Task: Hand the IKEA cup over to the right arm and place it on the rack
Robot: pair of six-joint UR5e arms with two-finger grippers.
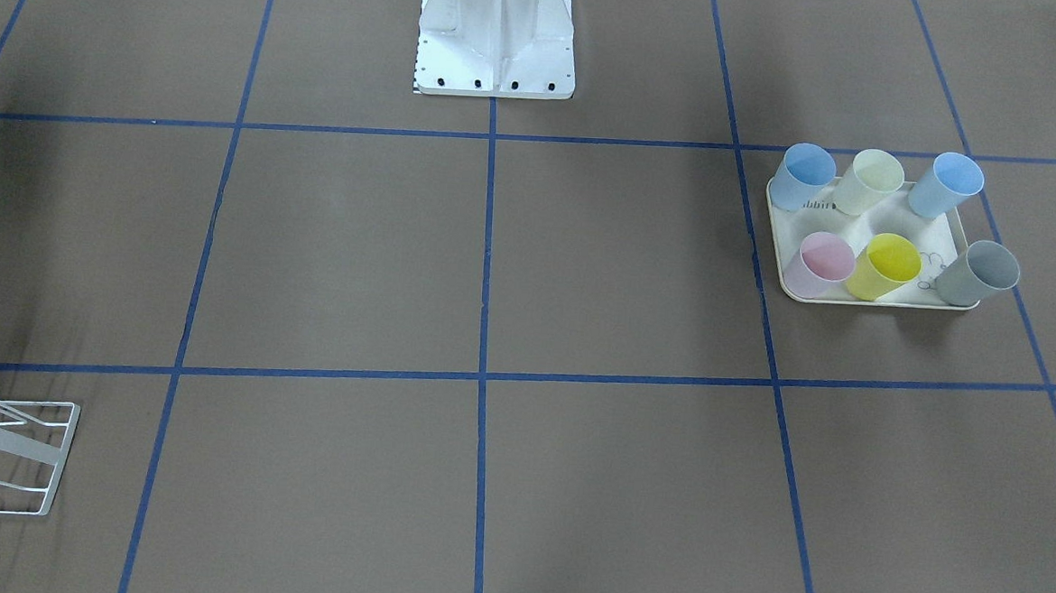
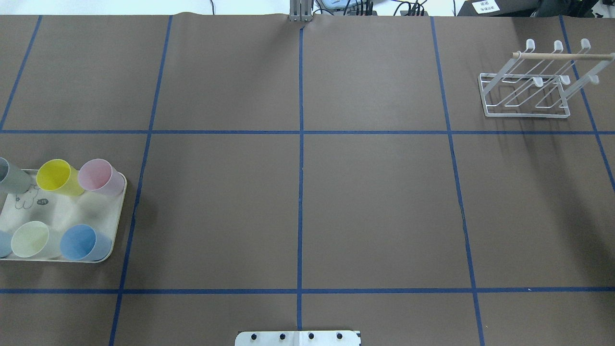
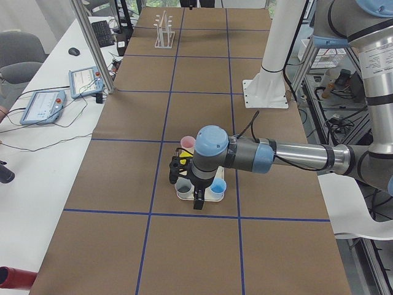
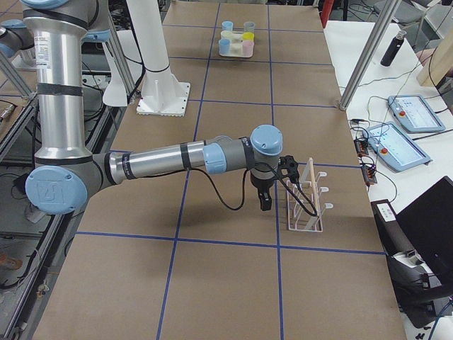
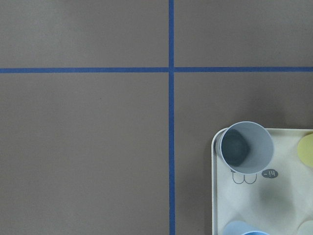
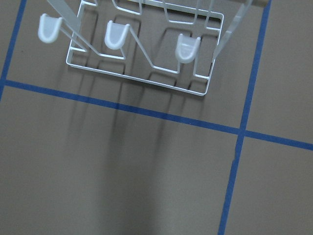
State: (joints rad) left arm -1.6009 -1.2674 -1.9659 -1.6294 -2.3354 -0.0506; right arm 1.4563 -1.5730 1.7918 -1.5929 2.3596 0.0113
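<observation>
The bench (image 2: 375, 206) is covered in matt brown paper, ruled into large squares by blue tape (image 2: 300, 192). Six smooth, tapered plastic cups (image 1: 873, 183) stand mouth up in two rows of three on a cream tray (image 1: 934, 232) with rounded corners and a faint rabbit drawing. The tray lies at the bench's left edge. One row holds a grey cup (image 1: 981, 271), a yellow cup (image 1: 887, 264) and a pink cup (image 1: 821, 262). The other row holds two blue ones and a pale greenish one.

The rack (image 2: 527, 115) stands near the bench's far right corner. It is thin white wire on a rectangular base, with slanted pegs (image 6: 114, 34) ending in rounded white caps and a round pale wood bar (image 2: 562, 55) across its top.

The black left tool (image 3: 198, 198) hangs pointing down from the left arm (image 3: 295, 157), above the tray and its cups. Its wrist camera looks straight down on the grey cup at a tray corner. Which cup lies nearest the tool cannot be told, nor whether its fingers stand wide or narrow.

The right tool (image 4: 264, 198), on the right arm (image 4: 163, 159), points down just beside the rack, on the side facing the robot. A loose black cable droops below it. Its opening cannot be told either. The cups lie at the opposite end of the bench, well apart from it.
</observation>
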